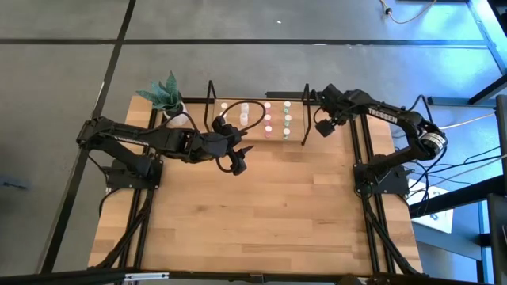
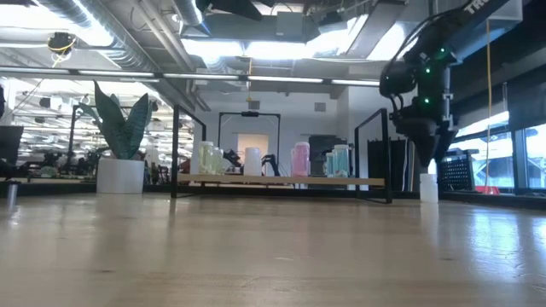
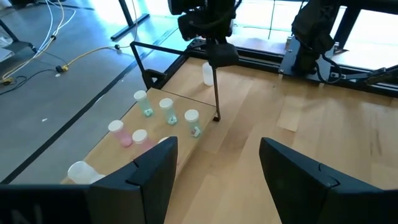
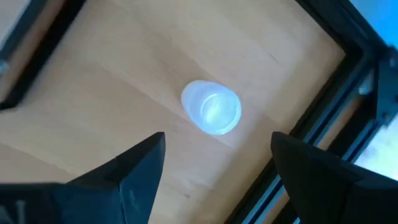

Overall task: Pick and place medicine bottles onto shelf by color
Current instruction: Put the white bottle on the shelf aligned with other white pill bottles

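The shelf (image 1: 257, 131) stands at the table's far middle, its black end frames (image 1: 305, 115) upright. On its board stand yellowish (image 1: 224, 107), white (image 1: 245, 111), pink (image 1: 268, 117) and greenish bottles (image 1: 287, 119). One white bottle (image 4: 211, 107) stands upright on the table just right of the shelf. My right gripper (image 4: 217, 143) hangs open above it, pointing down, clear of it; the low view shows the gap between the gripper (image 2: 426, 149) and the bottle (image 2: 428, 188). My left gripper (image 1: 240, 157) is open and empty near the shelf's front, left of middle.
A white pot with a green plant (image 1: 176, 111) stands at the shelf's left end. The right arm's black base frame (image 1: 368, 158) runs along the table's right side, close to the white bottle. Bare wooden tabletop (image 1: 261, 214) lies toward the near edge.
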Available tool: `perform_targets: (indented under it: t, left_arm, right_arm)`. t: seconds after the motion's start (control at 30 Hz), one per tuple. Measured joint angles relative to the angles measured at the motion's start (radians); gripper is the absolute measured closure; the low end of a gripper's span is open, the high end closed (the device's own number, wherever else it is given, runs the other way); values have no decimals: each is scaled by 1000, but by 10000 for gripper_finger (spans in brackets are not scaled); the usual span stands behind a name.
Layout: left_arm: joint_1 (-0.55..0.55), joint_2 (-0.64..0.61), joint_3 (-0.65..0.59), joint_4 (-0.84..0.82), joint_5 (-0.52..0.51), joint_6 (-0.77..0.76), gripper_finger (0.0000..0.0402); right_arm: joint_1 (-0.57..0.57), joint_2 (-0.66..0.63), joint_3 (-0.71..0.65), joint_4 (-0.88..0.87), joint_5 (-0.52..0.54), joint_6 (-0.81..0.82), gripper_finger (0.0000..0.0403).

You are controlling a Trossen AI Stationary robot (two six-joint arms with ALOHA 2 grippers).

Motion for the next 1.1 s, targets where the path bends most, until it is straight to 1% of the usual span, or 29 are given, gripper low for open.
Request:
perform_targets:
  t: [0.13,0.3,0.37,0.6,0.73,0.97,1.1]
  left_arm:
    - [0,0,0,0,0,0,181]
    - [0,0,0,0,0,0,181]
    - [0,0,0,0,0,0,181]
    - [0,0,0,0,0,0,181]
    - [0,0,0,0,0,0,181]
    - [0,0,0,0,0,0,181]
    - [0,0,0,0,0,0,181]
  right_arm:
    - [-6,0,-37,56,-21,-142,108]
    - [-6,0,-71,124,-19,-236,108]
    - [-6,0,-82,145,0,-259,108]
    - [-19,0,-112,187,13,-263,108]
    - [-31,0,-132,238,5,-263,108]
    - [-31,0,-162,266,-7,-270,108]
    - [-31,0,-163,272,-18,-301,112]
